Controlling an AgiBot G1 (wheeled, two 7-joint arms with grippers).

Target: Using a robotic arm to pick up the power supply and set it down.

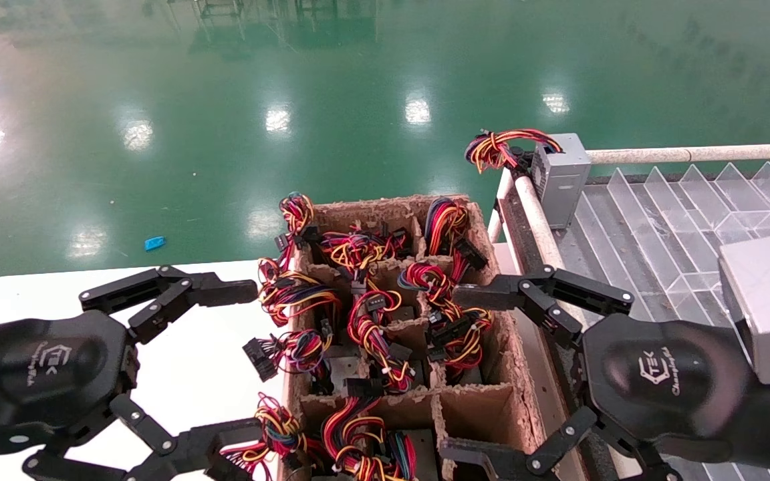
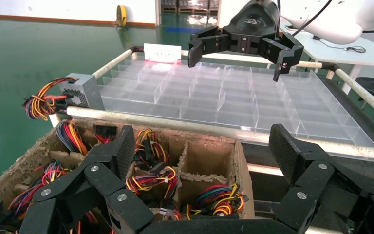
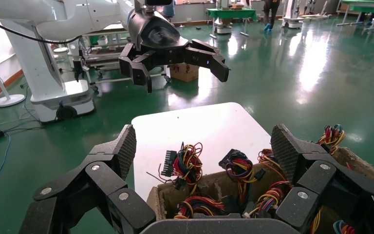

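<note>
Looks like a factory floor or robotics workshop: glossy green epoxy floor (image 1: 224,100) reflecting ceiling lights, a cardboard crate (image 1: 492,374) with dividers packed with wired units, a clear partitioned tray (image 2: 224,97) on a rack, white work tables (image 3: 199,131), more benches farther off

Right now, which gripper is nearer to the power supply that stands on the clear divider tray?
The right gripper is nearer: it hovers at the box's tray-side edge, below the power supply. The left gripper hovers across the box, over the white table.
</note>
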